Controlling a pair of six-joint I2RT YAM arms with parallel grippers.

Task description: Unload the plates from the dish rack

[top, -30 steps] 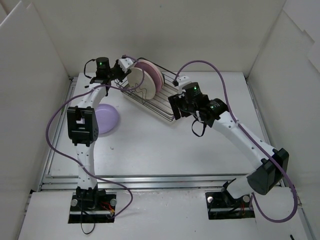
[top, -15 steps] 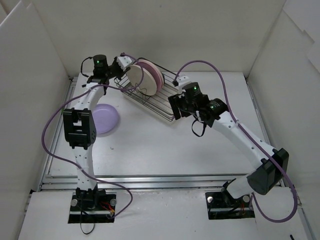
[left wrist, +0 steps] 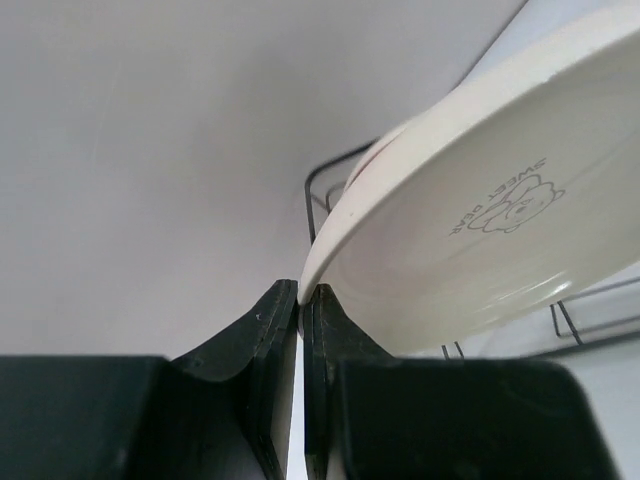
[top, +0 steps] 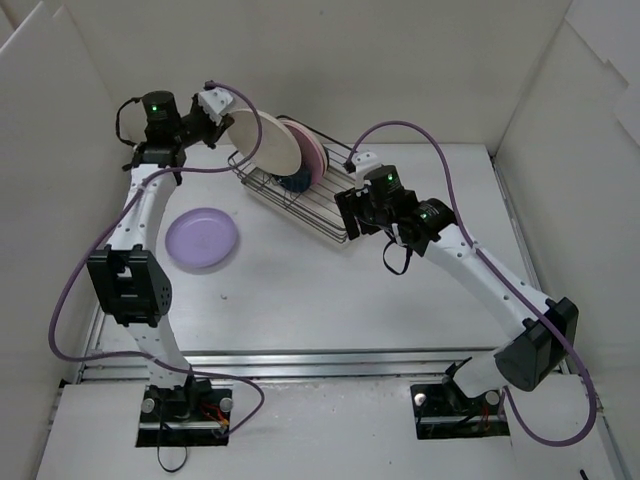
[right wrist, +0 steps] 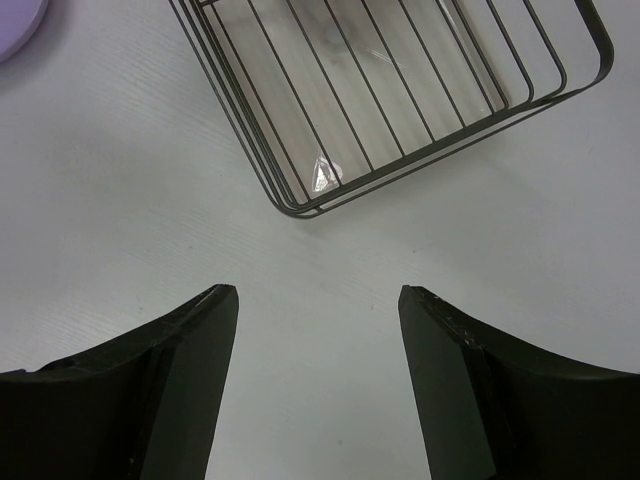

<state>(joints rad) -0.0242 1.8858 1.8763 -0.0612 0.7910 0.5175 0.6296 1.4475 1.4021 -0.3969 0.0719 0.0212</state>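
My left gripper (top: pixel 222 113) is shut on the rim of a cream plate (top: pixel 262 146) and holds it lifted above the left end of the dark wire dish rack (top: pixel 318 212). In the left wrist view the cream plate (left wrist: pixel 480 230) fills the upper right, its rim pinched between my fingers (left wrist: pixel 270 340). A pink plate (top: pixel 311 152) stands upright in the rack, with a dark blue plate (top: pixel 296 181) partly hidden below the cream one. A lavender plate (top: pixel 202 238) lies flat on the table. My right gripper (top: pixel 346 216) is open and empty by the rack's near end (right wrist: pixel 400 110).
White walls enclose the table on the left, back and right. The lavender plate's edge shows in the right wrist view (right wrist: pixel 15 20). A metal rail (top: pixel 300 360) runs along the table's front edge.
My left gripper has lifted the cream plate up out of the rack and drawn it toward the left and back. The right arm has not moved.
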